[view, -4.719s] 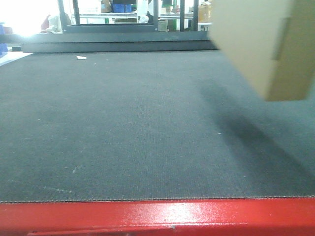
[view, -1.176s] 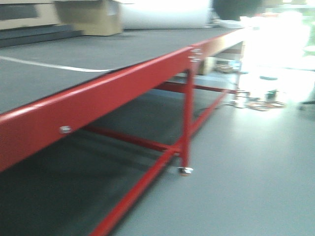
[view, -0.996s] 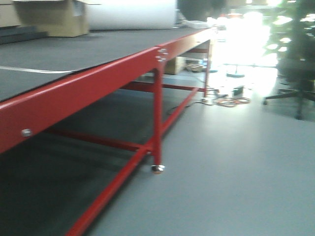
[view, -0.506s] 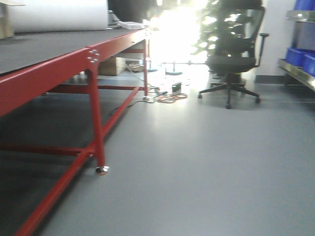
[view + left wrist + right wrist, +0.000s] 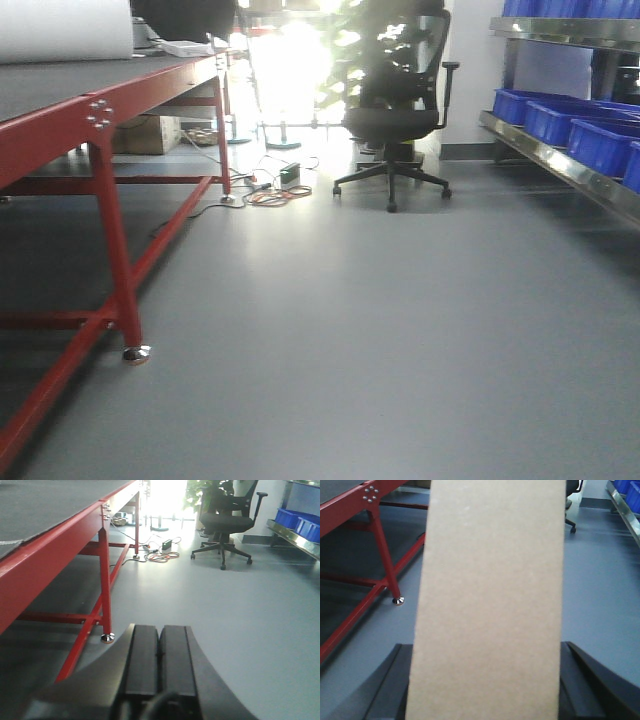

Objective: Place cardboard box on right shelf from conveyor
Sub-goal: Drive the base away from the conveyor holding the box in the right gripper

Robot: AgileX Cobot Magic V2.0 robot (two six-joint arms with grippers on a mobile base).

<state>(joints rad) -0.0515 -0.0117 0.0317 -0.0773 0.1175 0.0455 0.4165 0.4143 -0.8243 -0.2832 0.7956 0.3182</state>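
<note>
Front-facing exterior view: the conveyor (image 5: 60,110) runs along the left edge, its dark belt carried on a glossy red frame and red legs, with a white roll (image 5: 60,28) lying at its far end. Bare grey floor (image 5: 350,330) fills the middle ground. A black office chair (image 5: 395,110) stands at the back, near a tangle of cables (image 5: 272,195) on the floor, with strong glare behind it. At the far right, the right shelf (image 5: 560,165) shows its shiny steel lip, with blue bins (image 5: 570,125) lined up on it.

Left wrist view: the left gripper (image 5: 159,630) is clenched on nothing, its two black fingers (image 5: 142,660) pressed flat together (no gap shows between them). It is held out over the floor beside the conveyor's nearest red leg. It points toward the office chair and the blue bins in the distance.

Right wrist view: the cardboard box (image 5: 487,580), plain and tan, stands upright and fills the centre of the frame. It is grasped by the right gripper (image 5: 485,647), whose dark fingers bracket its lower sides. The cardboard box is in the air above the floor, clear of the conveyor at the left. It is well apart from the right shelf, whose steel lip and blue bins edge into the top right corner.
</note>
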